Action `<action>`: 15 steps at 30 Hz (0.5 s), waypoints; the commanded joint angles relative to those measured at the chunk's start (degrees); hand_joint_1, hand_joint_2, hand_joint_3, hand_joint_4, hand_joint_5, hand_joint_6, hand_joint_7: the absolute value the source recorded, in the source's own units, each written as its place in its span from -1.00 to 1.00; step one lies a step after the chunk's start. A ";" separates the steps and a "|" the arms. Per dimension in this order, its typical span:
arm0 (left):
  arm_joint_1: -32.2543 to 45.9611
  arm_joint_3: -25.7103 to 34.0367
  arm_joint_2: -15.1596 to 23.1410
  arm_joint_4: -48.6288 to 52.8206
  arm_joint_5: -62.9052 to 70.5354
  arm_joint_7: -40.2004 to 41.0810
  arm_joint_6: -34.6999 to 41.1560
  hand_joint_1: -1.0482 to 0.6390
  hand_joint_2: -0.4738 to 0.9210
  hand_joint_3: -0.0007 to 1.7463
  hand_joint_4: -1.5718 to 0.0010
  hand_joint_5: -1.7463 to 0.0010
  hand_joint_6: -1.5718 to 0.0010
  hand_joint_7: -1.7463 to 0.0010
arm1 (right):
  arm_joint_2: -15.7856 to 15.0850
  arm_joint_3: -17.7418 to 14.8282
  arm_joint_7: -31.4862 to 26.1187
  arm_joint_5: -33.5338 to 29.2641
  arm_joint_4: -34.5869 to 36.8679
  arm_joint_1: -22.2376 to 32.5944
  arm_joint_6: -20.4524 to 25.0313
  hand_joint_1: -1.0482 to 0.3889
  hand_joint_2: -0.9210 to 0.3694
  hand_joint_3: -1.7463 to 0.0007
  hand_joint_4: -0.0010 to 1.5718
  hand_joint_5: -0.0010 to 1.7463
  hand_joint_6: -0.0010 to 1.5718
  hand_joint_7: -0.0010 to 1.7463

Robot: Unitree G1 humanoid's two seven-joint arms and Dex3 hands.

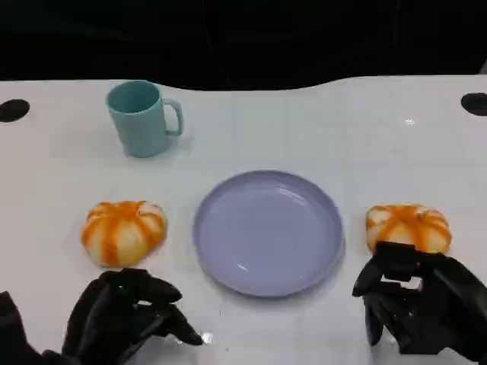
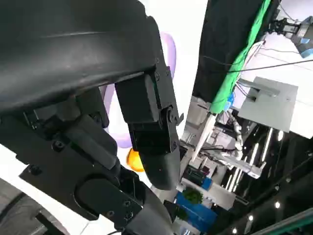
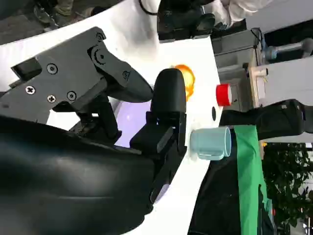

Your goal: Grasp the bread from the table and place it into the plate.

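Two orange-and-white striped breads lie on the white table, one to each side of a lavender plate (image 1: 268, 232). The left bread (image 1: 123, 230) sits just beyond my left hand (image 1: 125, 315), whose fingers are loosely bent and hold nothing. The right bread (image 1: 409, 226) lies just past the fingertips of my right hand (image 1: 418, 304), which holds nothing; whether they touch the bread I cannot tell. In the right wrist view, my fingers (image 3: 166, 112) reach over the plate (image 3: 128, 120), with a bread (image 3: 186, 81) beyond. The left wrist view shows my fingers (image 2: 151, 127), the plate (image 2: 168, 46) and a sliver of bread (image 2: 134, 159).
A teal mug (image 1: 144, 118) stands at the back left, its handle to the right; it also appears in the right wrist view (image 3: 210, 143). Black round marks sit at the far table corners (image 1: 14, 110) (image 1: 473, 103). A red knob (image 3: 223, 94) shows past the table.
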 commanded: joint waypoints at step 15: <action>0.69 0.20 1.11 -1.21 -0.81 -0.10 0.96 -0.97 0.43 -0.99 -1.00 0.46 -1.00 0.70 | -0.71 -0.31 0.32 -0.12 -0.32 -0.06 -0.59 0.24 -0.51 -0.24 -0.02 0.88 -0.08 0.50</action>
